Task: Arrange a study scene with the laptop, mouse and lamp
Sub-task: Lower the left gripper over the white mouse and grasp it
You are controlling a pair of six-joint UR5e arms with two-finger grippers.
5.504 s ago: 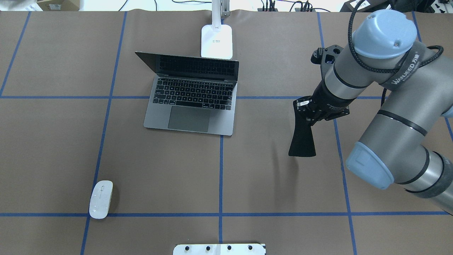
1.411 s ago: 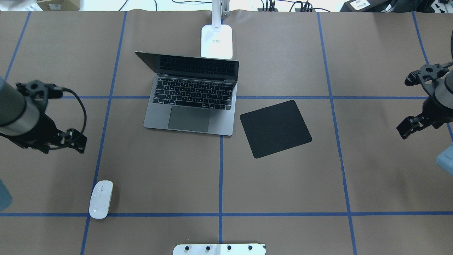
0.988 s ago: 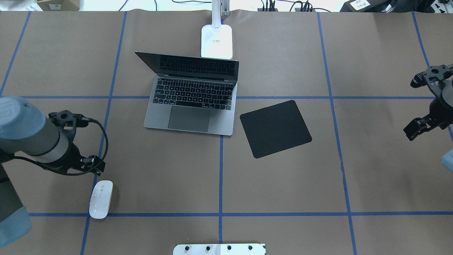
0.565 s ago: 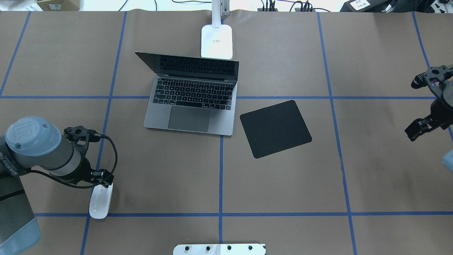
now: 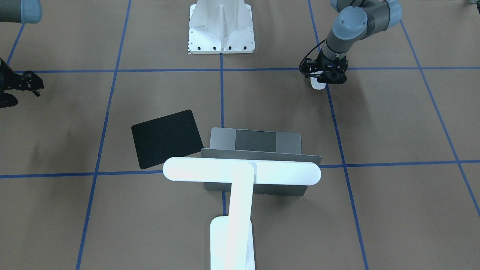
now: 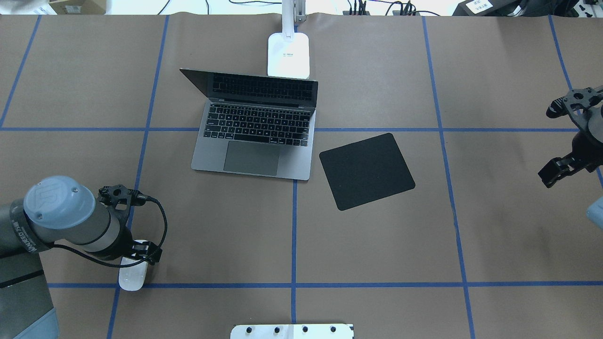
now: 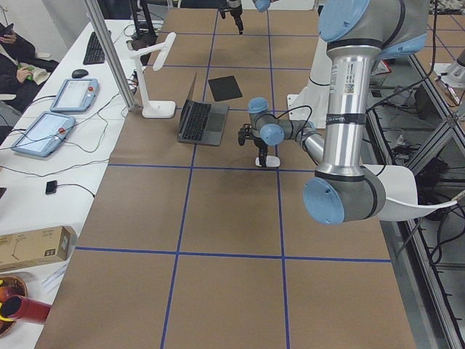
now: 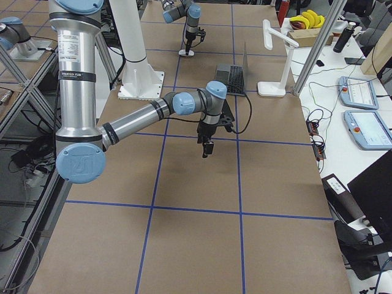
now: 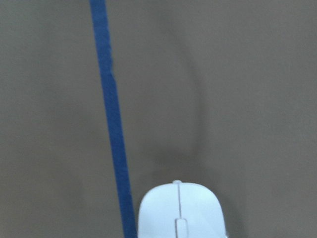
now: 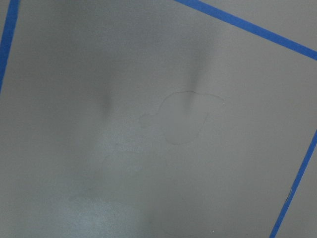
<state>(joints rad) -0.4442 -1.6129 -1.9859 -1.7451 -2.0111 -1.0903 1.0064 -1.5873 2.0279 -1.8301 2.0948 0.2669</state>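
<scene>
The white mouse [image 6: 131, 278] lies on a blue tape line at the near left of the table, and its front end fills the bottom of the left wrist view [image 9: 181, 213]. My left gripper [image 6: 141, 253] points down over the mouse's far end and looks open; it also shows in the front view [image 5: 325, 77]. The grey laptop [image 6: 254, 136] stands open at the centre back. The white lamp [image 5: 240, 172] stands behind it, with its light bar over the lid. My right gripper [image 6: 552, 173] is open and empty at the far right edge.
A flat black mouse pad [image 6: 367, 170] lies just right of the laptop, turned at an angle. The white ribbed pedestal [image 5: 221, 26] is bolted at the robot's side of the table. Blue tape lines divide the brown table cover.
My right arm laid the black mouse pad beside the laptop and withdrew to the right edge. My left arm came in and moved down the table until its gripper is over the mouse.
</scene>
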